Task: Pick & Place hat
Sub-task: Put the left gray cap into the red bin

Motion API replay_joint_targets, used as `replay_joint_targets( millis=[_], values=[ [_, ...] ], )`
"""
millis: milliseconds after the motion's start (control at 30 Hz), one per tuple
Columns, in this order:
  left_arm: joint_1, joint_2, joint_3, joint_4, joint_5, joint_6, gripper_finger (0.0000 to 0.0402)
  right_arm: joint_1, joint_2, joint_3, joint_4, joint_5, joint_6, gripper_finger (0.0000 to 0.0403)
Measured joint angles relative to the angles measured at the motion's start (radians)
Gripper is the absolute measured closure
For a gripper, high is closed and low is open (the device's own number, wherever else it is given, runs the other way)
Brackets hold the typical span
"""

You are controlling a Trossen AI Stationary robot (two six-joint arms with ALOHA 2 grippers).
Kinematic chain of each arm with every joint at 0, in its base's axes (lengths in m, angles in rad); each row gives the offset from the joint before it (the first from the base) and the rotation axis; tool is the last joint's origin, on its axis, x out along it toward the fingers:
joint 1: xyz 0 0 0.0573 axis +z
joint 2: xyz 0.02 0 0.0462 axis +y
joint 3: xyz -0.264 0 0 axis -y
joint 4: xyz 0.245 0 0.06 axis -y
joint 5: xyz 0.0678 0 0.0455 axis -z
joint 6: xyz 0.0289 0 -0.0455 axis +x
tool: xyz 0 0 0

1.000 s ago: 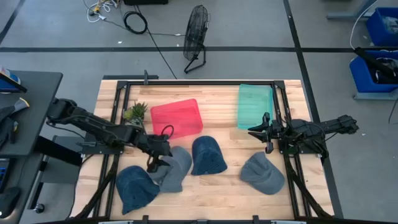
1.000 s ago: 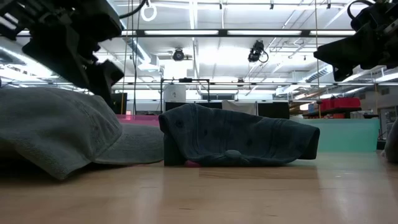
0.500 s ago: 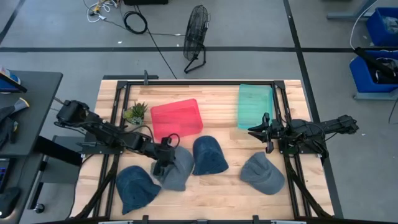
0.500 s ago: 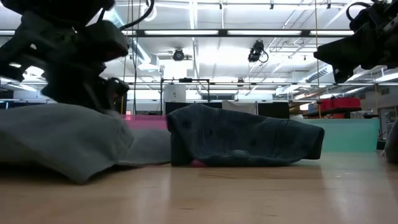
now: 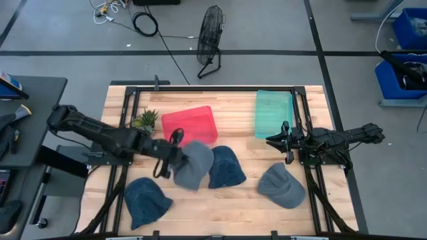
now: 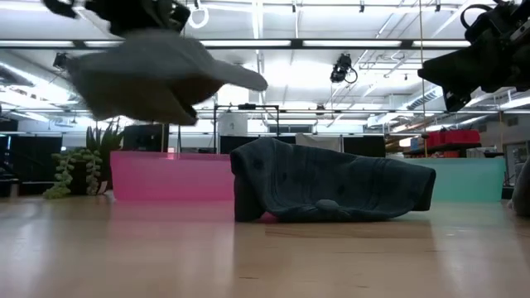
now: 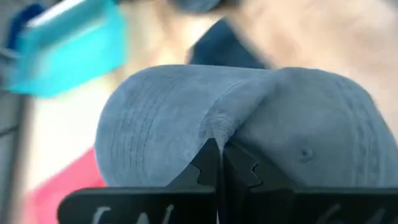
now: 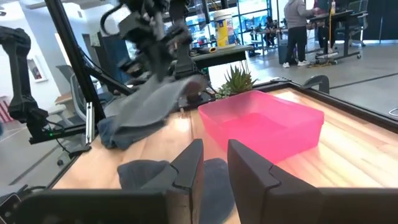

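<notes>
My left gripper (image 5: 168, 159) is shut on a grey hat (image 5: 194, 164), which hangs in the air in the low view (image 6: 157, 73), near the red bin (image 5: 190, 126). A dark blue hat (image 5: 226, 167) lies on the table beside it and also shows in the low view (image 6: 331, 189). Another blue hat (image 5: 145, 200) lies near the front left, and a second grey hat (image 5: 281, 185) lies at the right. My right gripper (image 5: 284, 142) is open and empty in front of the teal bin (image 5: 273, 112). My left gripper pinches a puckered fold of the grey hat's crown (image 7: 217, 132) between its two fingers, which slant down from the table's left. The hat is lifted clear of the table, and its brim (image 6: 236, 76) sticks out sideways.
A small potted plant (image 5: 144, 120) stands left of the red bin. The black frame rails (image 5: 127, 133) run along both table sides. Bare wood lies along the near edge between the hats. People stand far off in the room in the right wrist view (image 8: 298, 25).
My left gripper has taken the grey hat off the table, rising and going a little toward the far edge and the red bin. The hat, which lay flat beside the front-left blue hat, now hangs clear above the table.
</notes>
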State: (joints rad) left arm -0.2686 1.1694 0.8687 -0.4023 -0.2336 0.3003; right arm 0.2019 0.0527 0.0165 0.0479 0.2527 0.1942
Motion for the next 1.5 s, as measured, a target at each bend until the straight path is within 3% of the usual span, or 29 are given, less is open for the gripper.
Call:
replay_joint_targets(
  millis=[267,467,600,700,933,1100,1233,1500],
  values=[
    [0.275,0.014,0.066,-0.046,-0.029,0.288,0.0394,0.0,0.0,0.0,0.002,0.027,-0.07,0.0323],
    [0.498,0.049,0.064,-0.07,0.127,0.581,0.0397,0.0,0.0,0.0,0.007,0.054,-0.16,0.0323],
    [0.574,0.055,0.065,-0.014,0.185,0.876,0.0396,0.0,0.0,0.0,0.006,0.054,-0.165,0.0323],
    [0.622,0.055,0.065,-0.019,0.223,0.963,0.0398,0.0,0.001,0.0,0.006,0.053,-0.165,0.0323],
    [0.689,0.126,0.066,-0.166,0.289,1.021,0.0398,0.0,0.001,0.0,0.005,0.054,-0.165,0.0323],
    [0.672,0.217,0.066,-0.095,0.362,1.014,0.0394,0.0,0.001,0.0,0.006,0.053,-0.197,0.0323],
    [0.637,0.273,0.066,-0.019,0.429,0.901,0.0392,0.0,0.001,0.0,0.005,0.053,-0.207,0.0323],
    [0.632,0.337,0.065,0.029,0.422,0.642,0.039,0.0,0.001,0.0,0.005,0.053,-0.206,0.0323]
  ],
)
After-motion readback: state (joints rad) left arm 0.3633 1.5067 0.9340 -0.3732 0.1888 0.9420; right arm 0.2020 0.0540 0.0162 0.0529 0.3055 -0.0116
